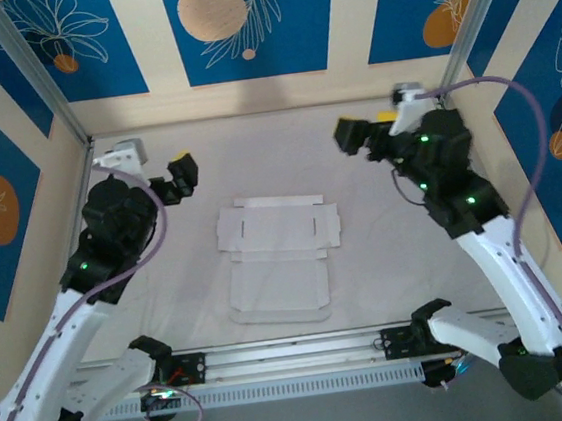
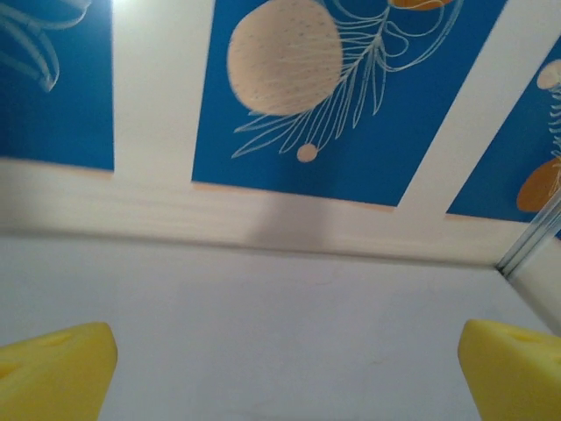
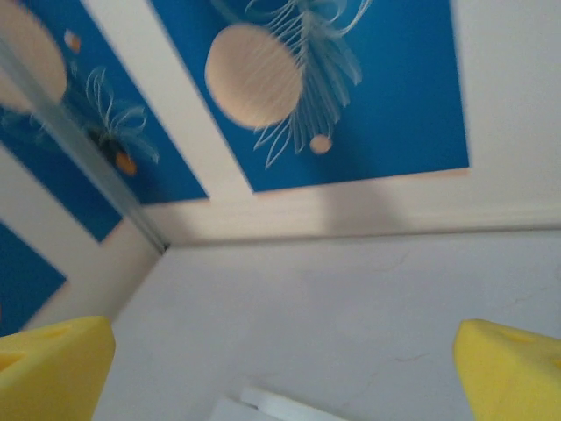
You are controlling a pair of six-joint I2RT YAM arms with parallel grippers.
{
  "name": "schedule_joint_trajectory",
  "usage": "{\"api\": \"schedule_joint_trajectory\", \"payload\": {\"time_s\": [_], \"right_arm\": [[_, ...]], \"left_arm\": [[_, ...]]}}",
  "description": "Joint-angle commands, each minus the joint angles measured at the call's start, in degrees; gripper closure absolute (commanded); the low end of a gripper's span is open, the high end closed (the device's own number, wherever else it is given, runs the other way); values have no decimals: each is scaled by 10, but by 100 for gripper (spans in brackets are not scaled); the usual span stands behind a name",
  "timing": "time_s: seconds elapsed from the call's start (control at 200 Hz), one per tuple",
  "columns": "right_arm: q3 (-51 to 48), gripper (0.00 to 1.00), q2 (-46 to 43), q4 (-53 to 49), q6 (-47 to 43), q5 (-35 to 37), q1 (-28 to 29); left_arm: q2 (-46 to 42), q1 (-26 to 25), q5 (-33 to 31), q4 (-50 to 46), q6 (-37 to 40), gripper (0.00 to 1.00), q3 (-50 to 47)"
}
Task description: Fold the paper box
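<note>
Both jaws stand spread and empty, on our left gripper [image 1: 185,172] and right gripper [image 1: 349,135]. Between and below them, the paper box [image 1: 278,256] lies flat, unfolded; we judge every fold not yet done.

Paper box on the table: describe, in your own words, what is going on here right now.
Nothing is handling the paper box at this moment. It lies flat and unfolded in the middle of the table, flaps spread out. The two arms are raised on either side of it. The left tool and the right tool are both open and empty, well clear of the card. No fold has been made yet.
</note>
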Motion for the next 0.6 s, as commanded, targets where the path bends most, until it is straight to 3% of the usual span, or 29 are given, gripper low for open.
{"api": "schedule_joint_trajectory", "payload": {"time_s": [0.0, 0.065, 0.13, 0.21, 0.265, 0.355, 0.44, 0.595], "right_arm": [[-53, 1, -21, -33, 84, -155, -74], [-25, 1, 7, -67, 27, -194, -64], [-12, 1, 37, -90, -16, -139, -17], [-17, 1, 70, -89, -89, -179, 8], [14, 2, 122, -136, -155, -197, 24], [62, 6, 209, -197, -231, -188, 47], [68, 16, 267, -192, -263, -184, 45], [100, 19, 388, -209, -345, -187, 47]], "left_arm": [[-19, 0, 58, -155, -113, 0, -16], [-5, 0, 135, -177, -154, 0, -18], [15, -1, 205, -197, -180, 0, -32], [20, -2, 306, -143, -201, 3, -93], [27, -3, 346, -102, -220, 10, -129], [56, -6, 380, -61, -240, 23, -166], [85, -19, 408, -9, -265, 36, -191], [158, -61, 409, 28, -266, 62, -207]]}}
